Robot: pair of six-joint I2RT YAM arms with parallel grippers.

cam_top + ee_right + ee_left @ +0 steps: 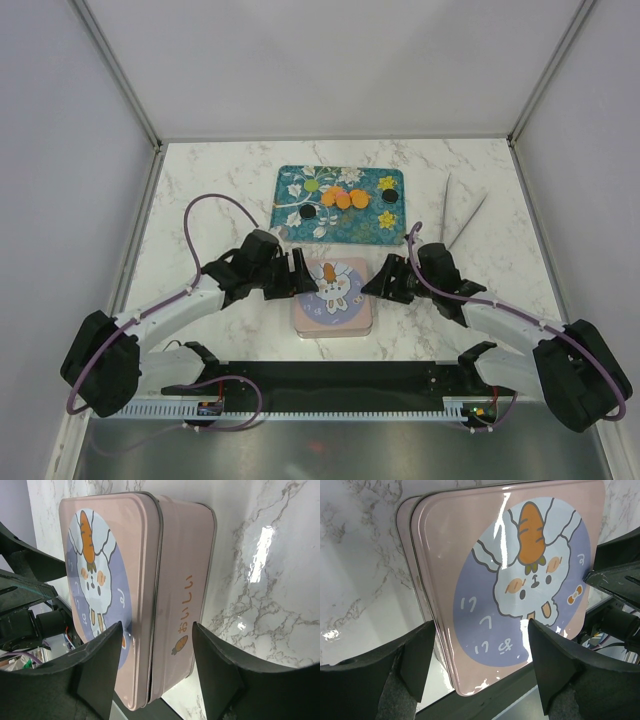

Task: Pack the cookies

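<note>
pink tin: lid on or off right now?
On. The rabbit lid covers the tin body, its rim lapping the side wall in the right wrist view. Fully pressed down: cannot tell.

Robot lab cell — plain white panel walls [330,60], aluminium corner posts [118,72] boxing in marble-patterned tabletop [200,180].

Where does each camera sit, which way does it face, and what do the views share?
Top external: above and behind the arms, looking down at the table, the teal tray of cookies and the pink tin; left gripper and right gripper flank the tin.
Left wrist: faces the rabbit lid past its own open fingers; the right gripper shows at the right edge.
Right wrist: faces the tin's lid and side past its own open fingers.
Shared: all see the tin.
</note>
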